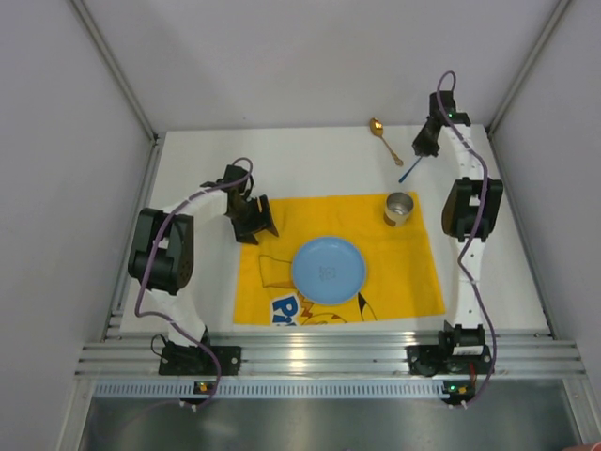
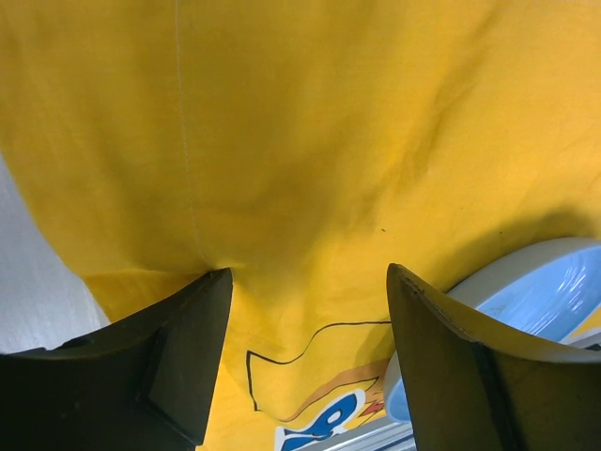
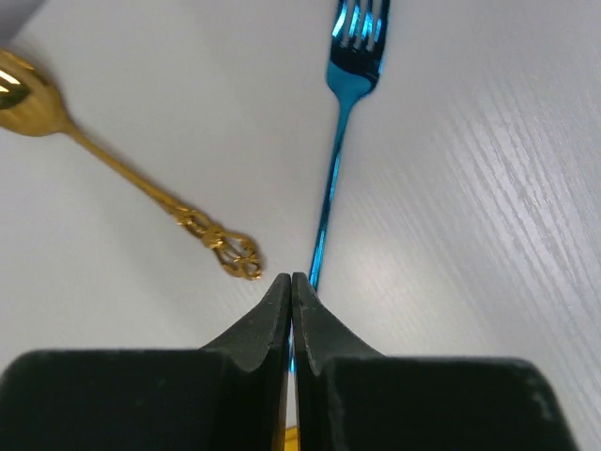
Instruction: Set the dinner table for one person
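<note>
My right gripper [image 3: 292, 282] is shut above the handle of the blue fork [image 3: 329, 216], near the gold spoon [image 3: 141, 183] on the white dinner table [image 1: 310, 164]. My left gripper [image 2: 308, 272] hangs with its jaws apart over the yellow placemat [image 1: 404, 272], which is spread across the table's near middle. The placemat carries the blue plate [image 1: 328, 269] and a metal cup [image 1: 399, 209]; I cannot tell what the cup holds.

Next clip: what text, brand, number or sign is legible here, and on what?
"P": big blue letter printed on the yellow placemat, near its front edge; the letters after it are too blurred to read.
Faint mark at the centre of the blue plate: too small to read.
No text visible on the blue fork, gold spoon or metal cup.
</note>
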Robot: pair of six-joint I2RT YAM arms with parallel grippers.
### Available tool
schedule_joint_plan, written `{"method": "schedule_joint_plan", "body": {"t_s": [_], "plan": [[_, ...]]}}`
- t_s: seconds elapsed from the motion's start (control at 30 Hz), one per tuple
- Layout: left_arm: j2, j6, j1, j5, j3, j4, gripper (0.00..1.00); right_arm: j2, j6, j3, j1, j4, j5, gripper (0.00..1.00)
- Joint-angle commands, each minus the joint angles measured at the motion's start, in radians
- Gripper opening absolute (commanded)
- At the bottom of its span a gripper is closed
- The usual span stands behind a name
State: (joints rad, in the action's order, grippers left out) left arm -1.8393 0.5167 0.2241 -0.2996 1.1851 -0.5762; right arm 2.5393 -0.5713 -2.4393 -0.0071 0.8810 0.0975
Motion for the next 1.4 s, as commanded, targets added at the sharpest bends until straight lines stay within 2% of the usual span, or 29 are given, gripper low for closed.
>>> {"method": "schedule_joint_plan", "body": {"t_s": [0.0, 0.17, 0.3, 0.5, 0.77, 0.93, 1.0, 1.1, 1.13, 1.17, 1.2, 1.27, 1.3, 1.37], "plan": [[-0.021, -0.033, -0.003, 0.005, 0.051, 0.029, 0.72, -0.146, 0.004, 0.057, -0.001, -0.135, -0.036, 0.0], [-0.035, -0.078, -0.009, 0.027, 0.132, -0.025, 0.72, -0.035, -0.053, 0.023, -0.001, -0.221, -0.076, 0.0], [-0.034, -0.116, -0.011, 0.057, 0.214, -0.105, 0.72, 0.111, -0.156, -0.075, -0.007, -0.25, -0.122, 0.0], [-0.002, -0.11, -0.011, 0.076, 0.212, -0.129, 0.72, 0.116, -0.162, -0.002, -0.007, -0.261, -0.122, 0.0], [0.014, -0.06, -0.011, 0.056, 0.174, -0.079, 0.72, -0.077, -0.065, 0.249, -0.08, -0.137, -0.068, 0.0], [0.012, -0.043, -0.011, 0.037, 0.159, -0.053, 0.72, -0.296, 0.05, 0.567, -0.18, -0.053, 0.016, 0.0], [0.009, -0.04, -0.011, 0.03, 0.148, -0.034, 0.71, -0.4, 0.1, 0.678, -0.221, -0.069, 0.002, 0.0], [0.0, -0.029, -0.011, 0.01, 0.136, -0.014, 0.71, -0.505, 0.19, 0.694, -0.229, -0.076, -0.093, 0.01], [-0.012, -0.026, -0.011, -0.002, 0.137, -0.005, 0.71, -0.526, 0.206, 0.68, -0.231, -0.076, -0.179, 0.1], [-0.02, -0.024, -0.009, -0.01, 0.14, -0.004, 0.71, -0.548, 0.217, 0.663, -0.231, -0.077, -0.22, 0.28], [-0.026, -0.021, -0.009, -0.015, 0.146, -0.001, 0.71, -0.566, 0.229, 0.62, -0.229, -0.073, -0.257, 0.69], [-0.044, -0.017, -0.005, -0.033, 0.154, 0.007, 0.7, -0.612, 0.219, 0.582, -0.232, -0.08, -0.324, 0.92], [-0.054, -0.015, -0.003, -0.036, 0.163, 0.009, 0.7, -0.637, 0.208, 0.551, -0.232, -0.086, -0.335, 0.99], [-0.057, -0.015, 0.006, -0.041, 0.174, 0.007, 0.7, -0.645, 0.202, 0.522, -0.232, -0.093, -0.334, 1.0]]}}
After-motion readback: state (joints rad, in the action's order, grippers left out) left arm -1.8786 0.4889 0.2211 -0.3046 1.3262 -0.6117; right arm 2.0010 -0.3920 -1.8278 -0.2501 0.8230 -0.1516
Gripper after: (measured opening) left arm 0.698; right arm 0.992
